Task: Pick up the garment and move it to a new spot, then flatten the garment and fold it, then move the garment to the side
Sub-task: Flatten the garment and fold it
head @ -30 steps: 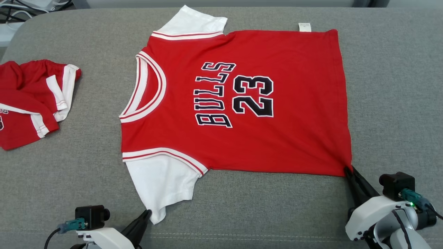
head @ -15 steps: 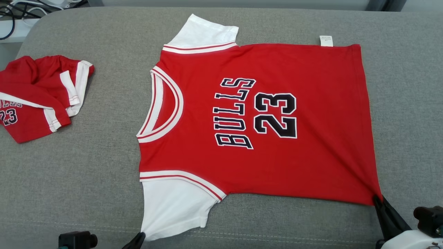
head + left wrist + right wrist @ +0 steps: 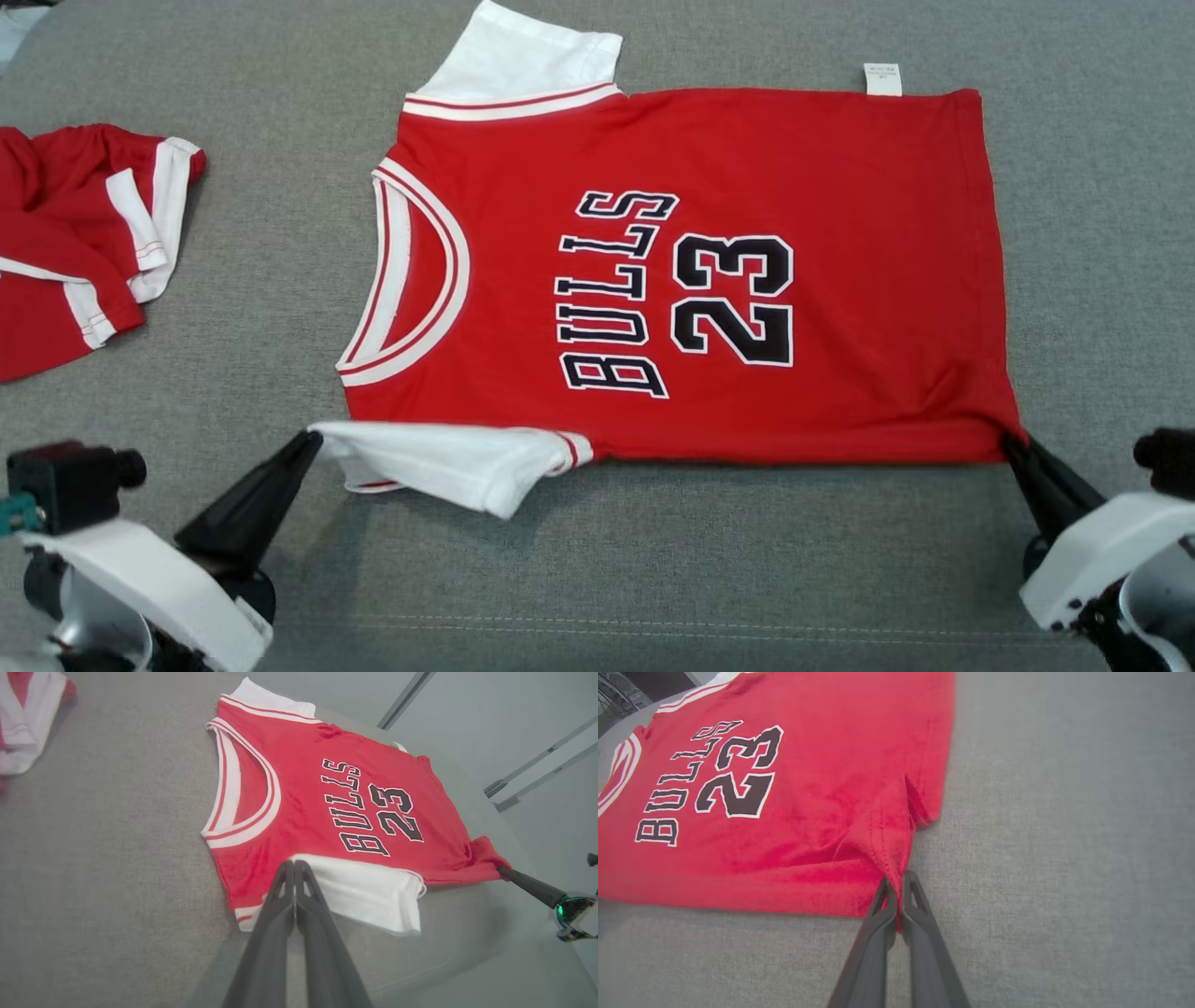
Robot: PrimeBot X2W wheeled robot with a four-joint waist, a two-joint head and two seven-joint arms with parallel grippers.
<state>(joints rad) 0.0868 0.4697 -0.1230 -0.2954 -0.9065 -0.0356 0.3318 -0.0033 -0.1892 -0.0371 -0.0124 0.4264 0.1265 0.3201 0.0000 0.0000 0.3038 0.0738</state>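
The garment is a red jersey with white sleeves and "BULLS 23" on it, spread on the grey cushion with its collar to the left. My left gripper is shut on the near white sleeve, which is lifted and folded over toward the body; the left wrist view has the same grip on the sleeve. My right gripper is shut on the jersey's near hem corner, which bunches at the fingertips. The near edge of the jersey is raised slightly.
A second red and white garment lies crumpled at the left edge of the grey cushion. A small white label sticks out at the jersey's far hem. The cushion's seam runs along the near edge.
The head camera has shifted. Both grippers have lifted and carried the near edge away from me: the white sleeve, flat before, now hangs folded from the left gripper.
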